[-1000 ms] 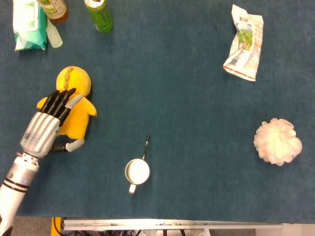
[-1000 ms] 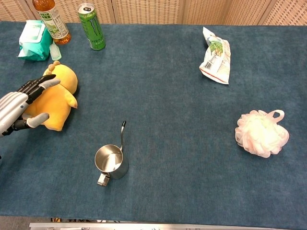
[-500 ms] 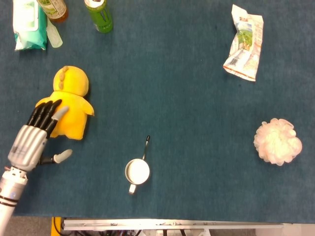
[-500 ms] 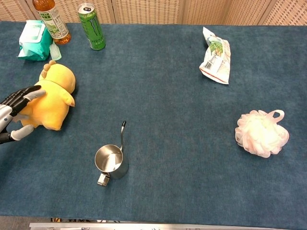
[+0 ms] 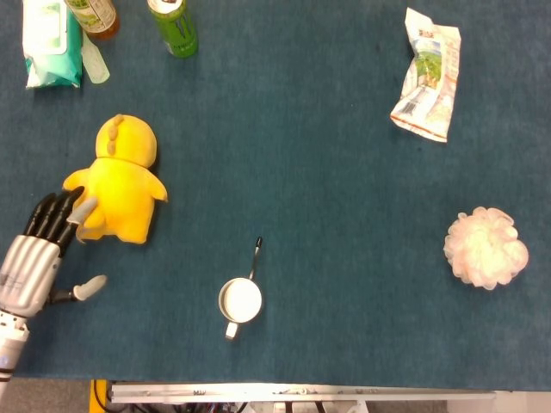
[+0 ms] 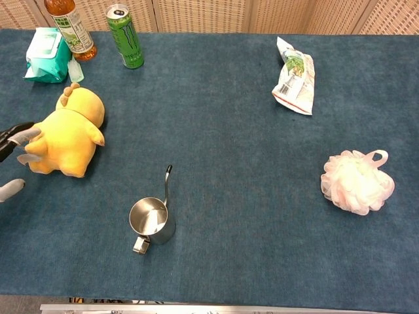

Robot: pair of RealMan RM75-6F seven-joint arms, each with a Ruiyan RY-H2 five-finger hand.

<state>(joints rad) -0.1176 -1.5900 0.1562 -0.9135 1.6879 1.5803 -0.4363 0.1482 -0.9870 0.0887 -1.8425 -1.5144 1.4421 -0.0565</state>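
A yellow plush duck (image 5: 120, 188) lies on the blue table cloth at the left, also seen in the chest view as the plush duck (image 6: 67, 134). My left hand (image 5: 41, 255) is just left of and below it, fingers spread and holding nothing; its fingertips (image 5: 73, 206) are at the duck's lower left edge. In the chest view only the fingertips (image 6: 16, 136) of the left hand show at the left border. The right hand is in neither view.
A small steel pitcher (image 5: 239, 298) stands near the front middle. A pink bath pouf (image 5: 485, 248) lies at the right, a snack bag (image 5: 425, 75) at the back right. A green can (image 5: 175, 29), a bottle (image 5: 93, 15) and a wipes pack (image 5: 50, 43) stand at the back left.
My left hand has slid away from the duck and drawn back toward the front left edge. The duck stays lying on the cloth, shifted only slightly.
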